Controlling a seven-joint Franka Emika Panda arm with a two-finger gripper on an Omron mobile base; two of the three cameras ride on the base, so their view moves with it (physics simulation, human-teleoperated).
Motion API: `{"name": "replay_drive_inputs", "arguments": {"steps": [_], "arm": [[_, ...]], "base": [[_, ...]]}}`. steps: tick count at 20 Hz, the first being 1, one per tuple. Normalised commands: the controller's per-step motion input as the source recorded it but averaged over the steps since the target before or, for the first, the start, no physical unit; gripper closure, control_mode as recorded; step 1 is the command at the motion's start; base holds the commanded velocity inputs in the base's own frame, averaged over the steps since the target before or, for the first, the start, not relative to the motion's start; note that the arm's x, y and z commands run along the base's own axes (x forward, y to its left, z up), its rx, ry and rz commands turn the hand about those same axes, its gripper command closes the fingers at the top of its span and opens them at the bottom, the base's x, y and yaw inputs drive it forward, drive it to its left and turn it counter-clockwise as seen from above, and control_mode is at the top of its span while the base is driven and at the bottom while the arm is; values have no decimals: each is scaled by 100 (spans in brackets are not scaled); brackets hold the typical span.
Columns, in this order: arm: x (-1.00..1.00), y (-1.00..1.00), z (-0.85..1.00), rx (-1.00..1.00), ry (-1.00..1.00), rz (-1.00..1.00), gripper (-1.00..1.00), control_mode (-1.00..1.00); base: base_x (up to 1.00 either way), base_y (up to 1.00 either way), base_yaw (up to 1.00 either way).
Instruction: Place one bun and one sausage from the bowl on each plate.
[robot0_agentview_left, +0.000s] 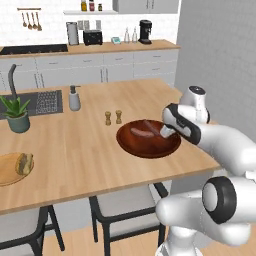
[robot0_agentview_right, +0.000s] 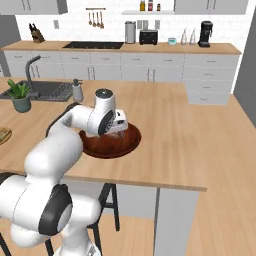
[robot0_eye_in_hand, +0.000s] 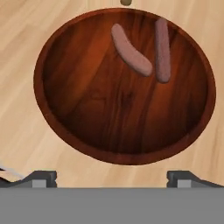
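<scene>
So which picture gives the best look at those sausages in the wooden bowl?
The hand view: it looks straight down on both sausages in the bowl. The left base view shows them small; in the right base view the gripper hides them.

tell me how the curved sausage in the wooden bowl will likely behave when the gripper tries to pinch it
The curved sausage is a smooth, round cylinder, so it may roll or slip between the fingers. It lies on the sloped inside of the bowl, so a nudge would probably slide it toward the middle. It looks small and light for the open gripper.
</scene>
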Motion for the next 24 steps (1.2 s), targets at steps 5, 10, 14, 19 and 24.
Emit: {"name": "replay_drive_inputs", "arguments": {"steps": [5,10,14,19,24], "arm": [[100,40,-24,-9,4,22,-100,-100],[64,34,-29,-2,1,14,-100,-100],[31,6,-36,-3,0,0,-100,-100],[48,14,-19,-7,12,6,-100,-100],[46,31,-32,-2,10,13,-100,-100]], "base": [[0,0,0],[0,0,0],[0,0,0],[0,0,0],[0,0,0]]}}
